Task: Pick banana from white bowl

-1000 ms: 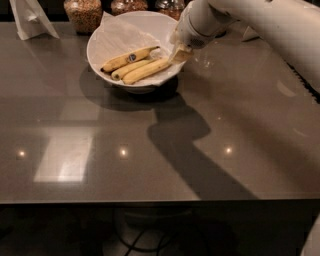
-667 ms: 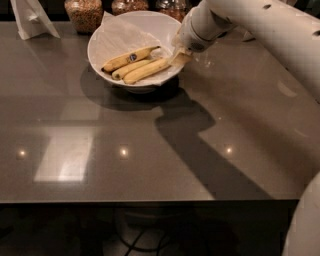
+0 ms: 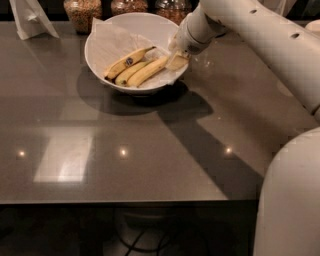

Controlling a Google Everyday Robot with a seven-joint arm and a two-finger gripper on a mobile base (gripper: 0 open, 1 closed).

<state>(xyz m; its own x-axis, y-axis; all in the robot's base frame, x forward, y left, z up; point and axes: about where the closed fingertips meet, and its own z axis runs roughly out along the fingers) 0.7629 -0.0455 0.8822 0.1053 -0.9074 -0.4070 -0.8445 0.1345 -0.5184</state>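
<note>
The white bowl, lined with white paper, stands at the back middle of the dark table. Three bananas lie in it side by side. The banana is the longest one and lies nearest the front, with its right end toward the bowl's right rim. A banana with a dark sticker lies behind it, and a shorter one lies between them. My gripper reaches in from the right over the bowl's right rim, right at the long banana's right end.
Glass jars of grain stand behind the bowl along the table's back edge. A white folded object stands at the back left. My white arm crosses the upper right, and a large white part of my body fills the lower right.
The gripper stays at the bowl's right rim by the banana's end. The white body part at the lower right has come much further into view. The bananas have shifted slightly.
</note>
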